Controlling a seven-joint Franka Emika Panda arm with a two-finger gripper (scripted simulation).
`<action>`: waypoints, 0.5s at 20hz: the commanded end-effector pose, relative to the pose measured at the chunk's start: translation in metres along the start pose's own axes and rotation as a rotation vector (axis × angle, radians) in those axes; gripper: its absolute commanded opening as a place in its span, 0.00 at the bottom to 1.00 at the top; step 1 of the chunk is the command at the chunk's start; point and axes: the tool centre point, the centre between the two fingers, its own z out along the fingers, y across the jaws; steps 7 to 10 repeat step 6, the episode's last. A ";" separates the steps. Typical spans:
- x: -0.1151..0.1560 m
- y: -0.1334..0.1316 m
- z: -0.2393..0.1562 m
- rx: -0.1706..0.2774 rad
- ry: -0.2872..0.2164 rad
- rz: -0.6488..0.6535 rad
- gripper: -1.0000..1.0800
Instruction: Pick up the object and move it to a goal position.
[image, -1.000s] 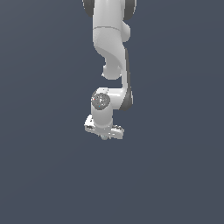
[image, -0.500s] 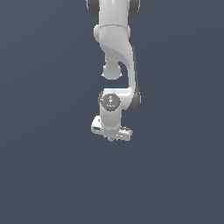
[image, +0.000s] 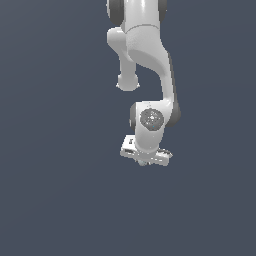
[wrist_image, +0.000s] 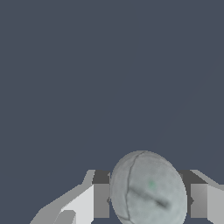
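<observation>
**Ball in the grasp, carry to the goal not shown finished**

Ball and arm are all there is to read against a plain slate-grey field, with no table edge and no goal marker in either view.

Largest first: the Panda arm (image: 145, 55) comes down from the top centre of the exterior frame, bends at a rounded joint and ends in a wrist just below the middle. Under that wrist sits the end effector (image: 145, 159), a pale bar tilted slightly, low and right of centre. From this side its fingers are too small to separate, and only a small part of the ball can be made out there.

The wrist view settles it. The pale grey ball (wrist_image: 148, 192), matte with faint dark seams and a greenish fleck, fills the lower centre of that frame, sitting between the two white fingers (wrist_image: 87, 203), one on each side and pressed close to it. The end effector reads as closed around the ball, at a narrow-to-middling width set by the ball itself.

Judged from this, the pick is done: the ball is held, and nothing is visible beneath it. What is left is the move to the goal, and since no goal shows, how much travel remains cannot be told.
</observation>
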 end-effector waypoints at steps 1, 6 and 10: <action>0.002 -0.009 -0.003 -0.001 0.000 0.002 0.00; 0.004 -0.016 -0.005 -0.001 0.000 0.002 0.00; 0.004 -0.016 -0.005 -0.001 0.000 0.002 0.00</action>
